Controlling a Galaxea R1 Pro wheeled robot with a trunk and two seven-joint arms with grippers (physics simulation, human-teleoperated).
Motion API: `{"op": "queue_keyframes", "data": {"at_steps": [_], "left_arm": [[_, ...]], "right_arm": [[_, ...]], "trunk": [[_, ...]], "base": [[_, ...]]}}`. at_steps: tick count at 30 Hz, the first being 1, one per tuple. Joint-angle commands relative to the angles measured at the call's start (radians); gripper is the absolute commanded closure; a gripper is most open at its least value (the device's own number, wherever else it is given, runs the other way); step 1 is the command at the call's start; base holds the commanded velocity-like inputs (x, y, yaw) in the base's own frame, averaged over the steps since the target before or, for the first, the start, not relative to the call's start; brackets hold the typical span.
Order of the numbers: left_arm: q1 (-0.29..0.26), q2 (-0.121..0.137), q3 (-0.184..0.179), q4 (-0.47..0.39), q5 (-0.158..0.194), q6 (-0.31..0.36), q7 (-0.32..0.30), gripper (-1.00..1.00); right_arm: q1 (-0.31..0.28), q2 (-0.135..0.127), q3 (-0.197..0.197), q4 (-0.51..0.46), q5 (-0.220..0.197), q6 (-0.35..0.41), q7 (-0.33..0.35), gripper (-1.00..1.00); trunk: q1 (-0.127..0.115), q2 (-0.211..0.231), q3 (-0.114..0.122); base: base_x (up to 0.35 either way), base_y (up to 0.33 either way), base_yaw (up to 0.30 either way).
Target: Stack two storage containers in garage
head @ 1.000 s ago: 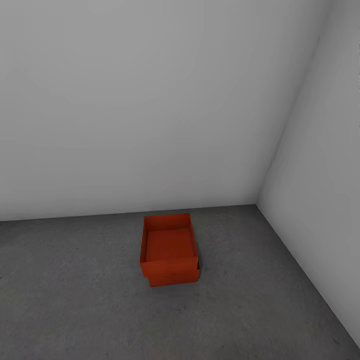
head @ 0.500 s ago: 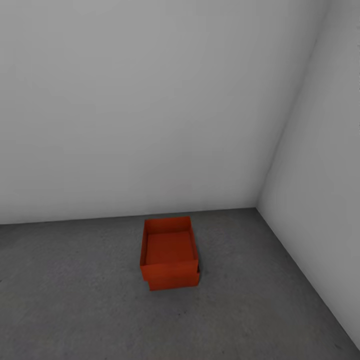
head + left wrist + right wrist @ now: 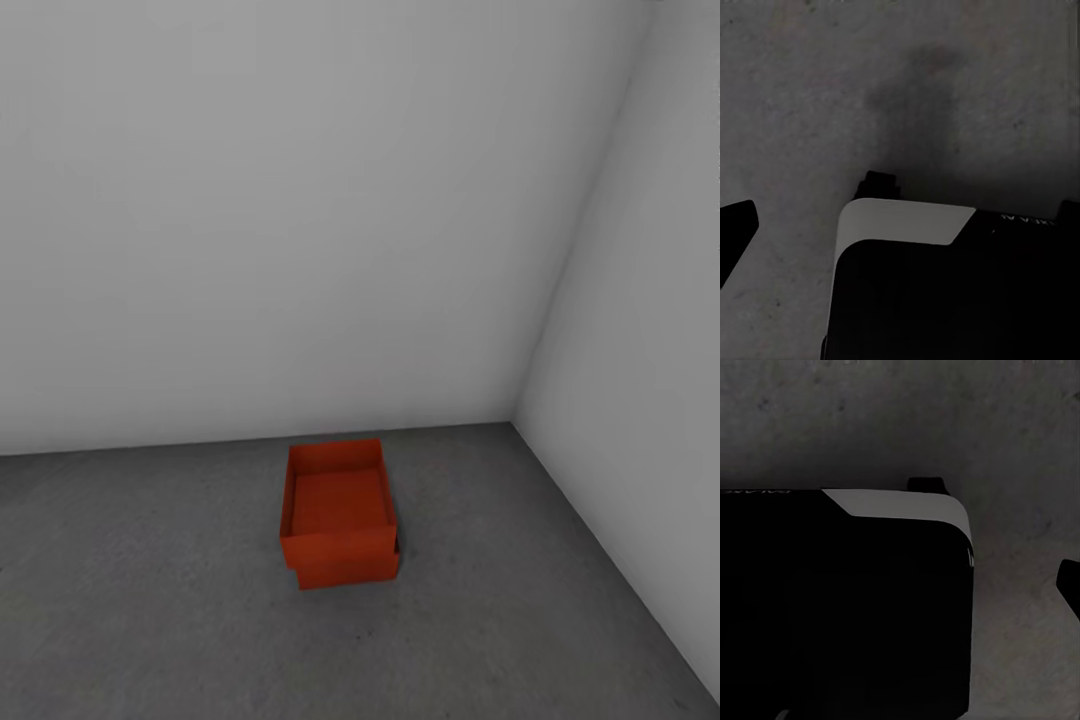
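Pincers: the wrist views look down past the robot's dark, white-trimmed body (image 3: 945, 292) at the floor (image 3: 810, 90). A black tip at the frame edge in each may be a finger, so whether either pincer is apart or together cannot be told; nothing red lies near them.

Task objects: in the head view the two storage containers sit stacked, the upper container (image 3: 337, 503) sitting a little askew to the left on the lower container (image 3: 345, 572), whose front wall shows just beneath it. The stack rests on the dark speckled floor (image 3: 150, 600) of the garage, near the corner where the back wall (image 3: 300, 220) meets the side wall (image 3: 640, 400), but well apart from both.

Change: over the last second the whole picture has slid slightly downward, floor line and stack together, which indicates camera motion, not motion of the bins. The stack looks unaltered.

Meaning: the stacking requirement appears satisfied, and the robot is probably backing or straightening away.
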Motion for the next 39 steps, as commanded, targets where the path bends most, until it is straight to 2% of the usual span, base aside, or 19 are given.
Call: {"op": "queue_keyframes", "data": {"at_steps": [1,12,22,39], "left_arm": [[-0.001,0.0,-0.008,0.0,0.009,0.004,0.002,-1.0],[-0.001,0.0,-0.008,0.0,0.009,0.004,-0.002,-1.0],[0.002,0.0,-0.008,0.0,0.01,-0.027,-0.001,-1.0],[0.021,0.0,-0.008,0.0,0.012,-0.03,-0.001,-1.0]], "right_arm": [[-0.001,0.001,0.008,0.002,-0.009,-0.004,-0.002,-1.0],[-0.001,0.001,0.009,0.002,-0.009,-0.004,-0.002,-1.0],[-0.001,-0.001,0.009,0.002,-0.008,-0.004,-0.002,-1.0],[-0.001,0.001,0.009,0.002,-0.007,-0.004,-0.002,-1.0]], "trunk": [[0.0,-0.001,0.001],[0.0,-0.001,0.017],[0.0,-0.001,0.02],[0.0,-0.001,0.041]], "base": [[0.0,0.0,0.0],[0.0,0.0,0.0],[0.0,0.0,-0.003],[0.0,0.0,-0.111]]}}
